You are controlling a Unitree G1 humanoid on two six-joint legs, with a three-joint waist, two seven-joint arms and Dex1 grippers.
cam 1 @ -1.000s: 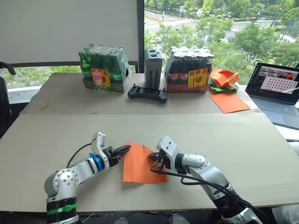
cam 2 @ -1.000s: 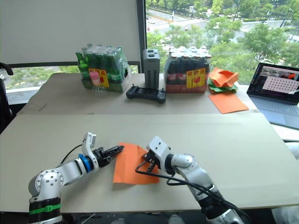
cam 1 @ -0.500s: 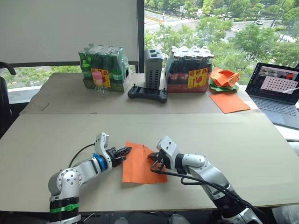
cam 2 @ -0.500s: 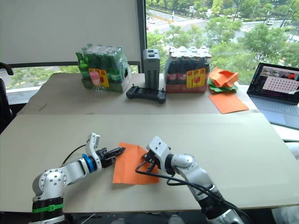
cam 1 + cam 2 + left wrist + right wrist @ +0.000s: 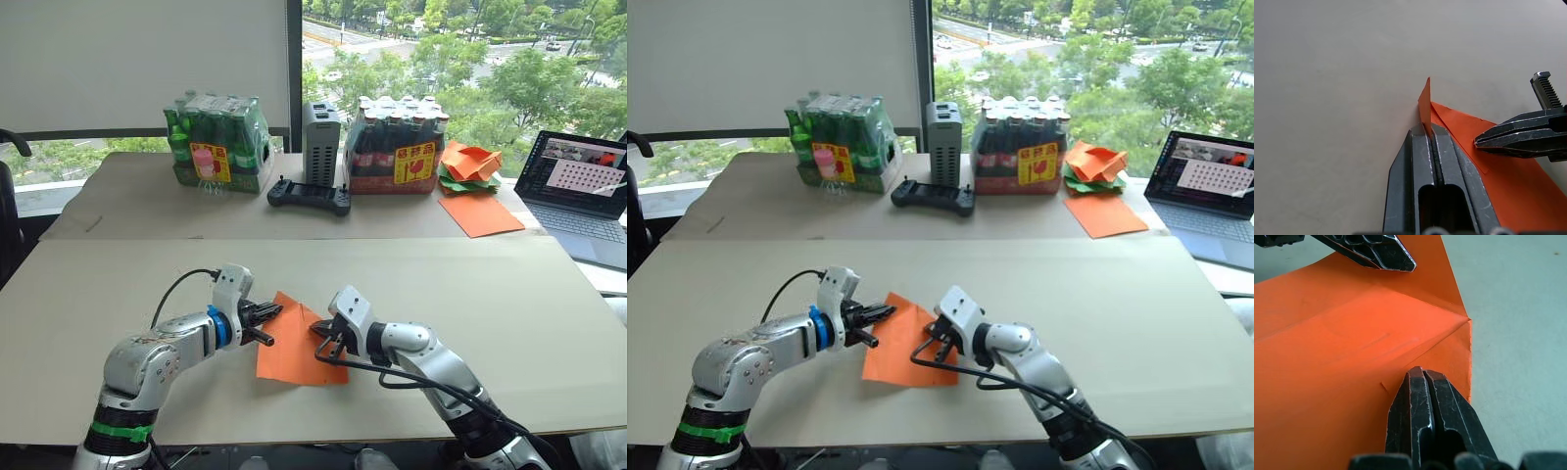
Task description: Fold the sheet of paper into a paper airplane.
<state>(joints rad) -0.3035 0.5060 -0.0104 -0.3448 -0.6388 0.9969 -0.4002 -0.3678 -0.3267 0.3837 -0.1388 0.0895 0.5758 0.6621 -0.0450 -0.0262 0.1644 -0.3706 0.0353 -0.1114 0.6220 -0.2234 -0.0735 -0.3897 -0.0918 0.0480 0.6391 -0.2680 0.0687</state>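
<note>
Tabletop [image 5: 509,323]: broad, pale beige, matte, running the full width of the head views; a second surface of the same colour sits behind it, against the window.

Sheet of paper [image 5: 294,348]: bright orange, lying on the near middle of the tabletop between the two arms, its far left corner lifted off the surface and its creases visible in the right wrist view.

Left tool [image 5: 1428,131]: fingers pressed together on the raised far left corner of the sheet, a thin orange sliver standing upright between the tips.

Right tool [image 5: 1423,377]: fingers closed together, tips bearing down on the sheet near its right edge, close to a folded corner; whether paper lies between them cannot be told.

Rear surface, left to right:
- Pack of green bottles [image 5: 216,142], shrink-wrapped, with a yellow and red label.
- Grey upright box [image 5: 321,142], ribbed on its front.
- Black controller [image 5: 310,197], lying flat just in front of the grey box.
- Pack of dark bottles [image 5: 397,147], shrink-wrapped, with white caps and a yellow and red label.
- Heap of crumpled papers [image 5: 468,166], orange over green.
- Larger flat orange sheet [image 5: 480,213], just in front of the heap.
- Laptop [image 5: 583,186], open, screen lit, at the far right edge.

Room: white blind [image 5: 137,59] drawn over the left half of the window; right half open onto green treetops [image 5: 470,69] and a road below.
</note>
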